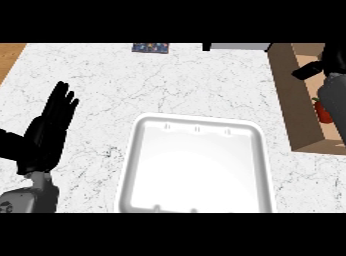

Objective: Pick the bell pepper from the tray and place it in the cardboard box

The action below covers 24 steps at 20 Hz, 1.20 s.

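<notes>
**Kitchen counter, judging by stone top and food tray**

Looks like a kitchen. White marble counter (191,85) with grey veining, filling nearly the whole view. Strip of brown wood (0,65) beyond its edge at ten o'clock. White tray (132,150) with a raised rim lying on the stone at six o'clock. Brown cardboard box (285,90) at three o'clock. Small dark blue item (151,47) at twelve o'clock, too small to identify.

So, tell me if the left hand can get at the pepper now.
Probably not: the left hand is at the far left, while the pepper lies inside the box at the right, partly under the right forearm.
</notes>
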Each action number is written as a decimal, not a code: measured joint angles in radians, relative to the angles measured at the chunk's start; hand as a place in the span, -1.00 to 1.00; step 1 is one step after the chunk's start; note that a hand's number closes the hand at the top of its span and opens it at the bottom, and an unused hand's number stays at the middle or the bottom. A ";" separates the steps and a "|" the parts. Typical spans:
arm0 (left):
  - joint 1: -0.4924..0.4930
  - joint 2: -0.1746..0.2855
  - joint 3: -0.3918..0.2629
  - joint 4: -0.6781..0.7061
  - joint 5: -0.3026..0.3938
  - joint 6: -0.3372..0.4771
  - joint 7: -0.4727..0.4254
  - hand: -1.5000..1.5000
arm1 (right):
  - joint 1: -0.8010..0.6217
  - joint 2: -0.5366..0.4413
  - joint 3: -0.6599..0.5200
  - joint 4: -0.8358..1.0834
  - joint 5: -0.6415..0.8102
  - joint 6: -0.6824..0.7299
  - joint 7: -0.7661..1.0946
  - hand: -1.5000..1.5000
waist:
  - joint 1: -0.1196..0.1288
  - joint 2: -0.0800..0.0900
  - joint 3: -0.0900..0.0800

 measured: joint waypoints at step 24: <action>0.014 0.007 0.029 0.026 0.006 -0.005 -0.028 0.00 | 0.260 0.035 -0.518 -0.417 -0.672 -0.099 -0.490 -1.00 | -0.032 -0.012 -0.002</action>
